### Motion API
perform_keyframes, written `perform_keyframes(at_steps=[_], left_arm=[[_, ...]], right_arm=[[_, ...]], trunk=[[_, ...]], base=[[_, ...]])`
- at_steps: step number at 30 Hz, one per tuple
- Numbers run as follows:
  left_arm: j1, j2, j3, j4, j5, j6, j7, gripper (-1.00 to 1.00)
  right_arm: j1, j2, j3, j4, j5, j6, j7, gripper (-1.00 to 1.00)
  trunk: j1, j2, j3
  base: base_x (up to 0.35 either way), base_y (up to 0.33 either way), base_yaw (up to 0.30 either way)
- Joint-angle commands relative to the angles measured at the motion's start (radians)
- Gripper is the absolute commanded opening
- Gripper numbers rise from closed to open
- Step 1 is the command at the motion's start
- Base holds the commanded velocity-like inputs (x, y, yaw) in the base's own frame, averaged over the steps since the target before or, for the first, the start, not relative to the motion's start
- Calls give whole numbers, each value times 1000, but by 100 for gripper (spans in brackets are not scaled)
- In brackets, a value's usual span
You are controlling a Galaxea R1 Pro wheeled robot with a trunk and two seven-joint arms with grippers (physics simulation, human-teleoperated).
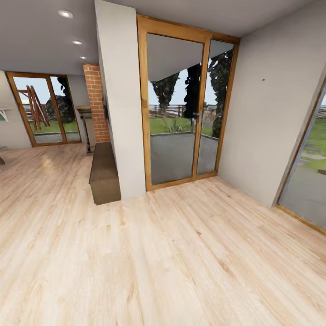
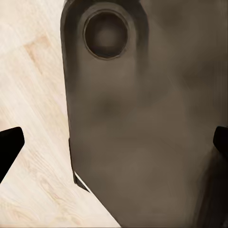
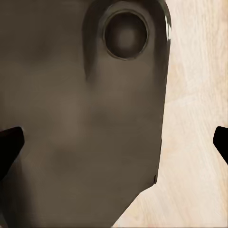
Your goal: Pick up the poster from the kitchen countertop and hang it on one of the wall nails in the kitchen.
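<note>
Both my grippers hang over the pale wood plank floor (image 1: 172, 262), beside my dark grey rounded base housing (image 2: 142, 133). The left gripper (image 2: 114, 142) and right gripper (image 3: 114, 142) each show only two black fingertips set wide apart, so both are spread and empty. Farther off stand a brown upholstered bench (image 1: 104, 174), a white pillar (image 1: 120, 90) and a wood-framed glass door (image 1: 181, 104). I see no poster or countertop, so I should keep my arms tucked and turn to find the kitchen.

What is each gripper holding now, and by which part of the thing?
Nothing is held. The left gripper and the right gripper are both open, with nothing between the fingertips; behind them are the robot's dark body and the wooden floor.
</note>
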Motion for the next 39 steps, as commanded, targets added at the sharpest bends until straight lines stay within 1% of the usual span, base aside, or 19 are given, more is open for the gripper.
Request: perform_keyframes(at_steps=[1, 4, 6, 23, 24, 27, 31, 37, 38, 39], left_arm=[[0, 0, 0, 0, 0, 0, 0, 100], [3, -17, 6, -17, 3, -8, -14, 100], [3, -21, 6, -23, 3, -8, -14, 100], [3, -21, 6, -23, 3, -8, -14, 100], [3, -21, 7, -23, 3, -8, -14, 100], [3, -32, 8, -40, -1, -25, -7, 100], [3, -39, 10, -62, -5, -48, -3, 100], [3, -38, 10, -96, -7, -70, -2, 100], [3, -36, 11, -651, -7, -71, -2, 100], [3, -34, 11, -666, -7, -72, -2, 100]], right_arm=[[0, 0, 0, 0, 0, 0, 0, 100], [-17, 17, 0, -1, -2, 2, 2, 100], [-20, 25, 0, -1, -2, 2, 2, 100], [-20, 25, 0, -1, -2, 2, 2, 100], [-20, 24, 0, -1, -2, 2, 2, 100], [-38, 7, 0, -19, 0, -11, 1, 100], [-61, -14, -4, -41, -1, -34, 0, 100], [-95, -20, -6, -76, 0, -67, -1, 100], [-148, -21, -6, -525, 0, -177, -1, 100], [-149, -21, -6, -532, 1, -178, -2, 100]], trunk=[[0, 0, 0], [0, 0, 0], [0, 0, 0], [0, 0, 0], [0, 0, 0], [0, 0, 0], [0, 0, 0], [0, 0, 0], [0, 0, 0], [0, 0, 0]], base=[[0, 0, 0], [0, 0, 0], [0, 0, 0], [0, 0, 0], [0, 0, 0], [0, 0, 0], [0, 0, 0], [0, 0, 0], [0, 0, 0], [0, 0, 0]])
